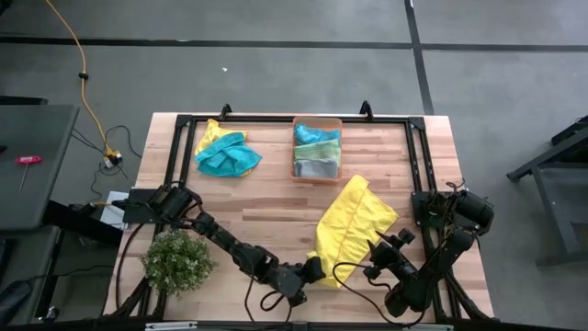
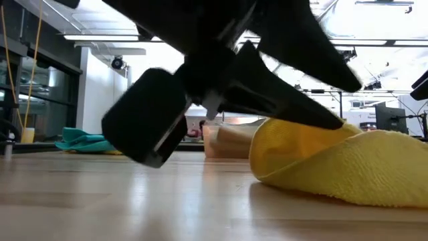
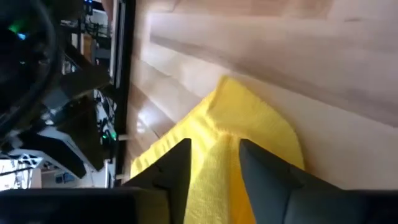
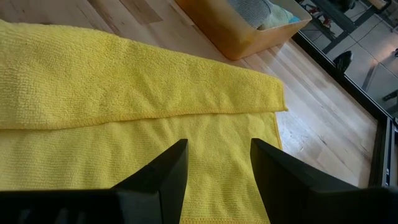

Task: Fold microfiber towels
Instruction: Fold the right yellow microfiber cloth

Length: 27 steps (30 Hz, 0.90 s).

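A yellow microfiber towel (image 1: 354,225) lies on the wooden table near the middle right, one half folded over the other (image 4: 124,81). My left gripper (image 1: 317,269) is at the towel's near left end. Its fingers are apart, with a raised ridge of yellow cloth (image 3: 214,155) between them. In the low view it slants down onto the towel (image 2: 334,164). My right gripper (image 4: 217,180) stands open over the towel's near right part, with nothing between its fingers. A teal towel (image 1: 225,154) lies crumpled at the far left. My left gripper has a ridge of the yellow towel's near left end (image 3: 214,143) between its open fingers. It comes slanting down from the table's left. I cannot tell whether the fingers touch the cloth. The towel rests on the table.
An orange bin (image 1: 317,170) with folded towels stands at the far middle, just beyond the yellow towel. A bushy green plant (image 1: 176,262) sits at the near left beside my left arm. A black frame (image 1: 276,119) runs along the table's edges. Bare wood lies between the teal towel and the plant.
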{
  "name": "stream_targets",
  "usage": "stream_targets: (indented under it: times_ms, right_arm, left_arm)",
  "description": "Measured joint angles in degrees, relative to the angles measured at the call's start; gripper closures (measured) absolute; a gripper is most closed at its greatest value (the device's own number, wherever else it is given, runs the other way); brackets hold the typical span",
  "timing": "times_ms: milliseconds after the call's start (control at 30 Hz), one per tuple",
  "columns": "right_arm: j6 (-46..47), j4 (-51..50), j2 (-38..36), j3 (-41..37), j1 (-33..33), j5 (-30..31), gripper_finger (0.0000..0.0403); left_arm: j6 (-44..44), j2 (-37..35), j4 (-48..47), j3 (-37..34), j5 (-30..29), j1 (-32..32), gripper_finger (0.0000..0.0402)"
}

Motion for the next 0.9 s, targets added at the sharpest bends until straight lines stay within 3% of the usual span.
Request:
stream_targets:
  times_ms: [300, 533, 900]
  right_arm:
    - [0.0, 0.0, 0.0, 0.0, 0.0, 0.0, 0.0236]
    - [0.0, 0.0, 0.0, 0.0, 0.0, 0.0, 0.0236]
    - [0.0, 0.0, 0.0, 0.0, 0.0, 0.0, 0.0236]
  left_arm:
    - [0.5, 0.0, -1.5, 0.2, -1.3, 1.1, 0.0228]
    - [1.0, 0.0, -1.2, 0.2, -1.0, 3.4, 0.0229]
    - [2.1, 0.1, 1.7, 0.2, 4.1, 2.1, 0.0232]
